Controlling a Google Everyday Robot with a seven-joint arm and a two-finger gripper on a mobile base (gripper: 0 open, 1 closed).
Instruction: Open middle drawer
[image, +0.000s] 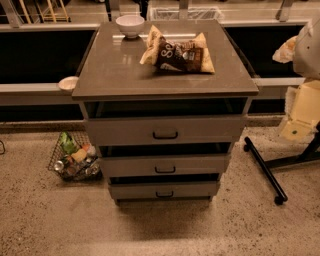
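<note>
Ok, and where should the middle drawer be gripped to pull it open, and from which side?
Grip the small black bar handle centred on the middle drawer, coming straight in from the front. The bar lies horizontal and seems to stand off the face, so closing over it from above and below probably suits. The end effector is at the view's right edge, far from it.

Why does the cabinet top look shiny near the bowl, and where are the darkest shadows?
Camera view: a pale glare streak lies on the cabinet top beside the white bowl; black shadow fills the gap above the middle drawer and darkens the floor beneath; the pincer sits at the right edge, palely lit.
</note>
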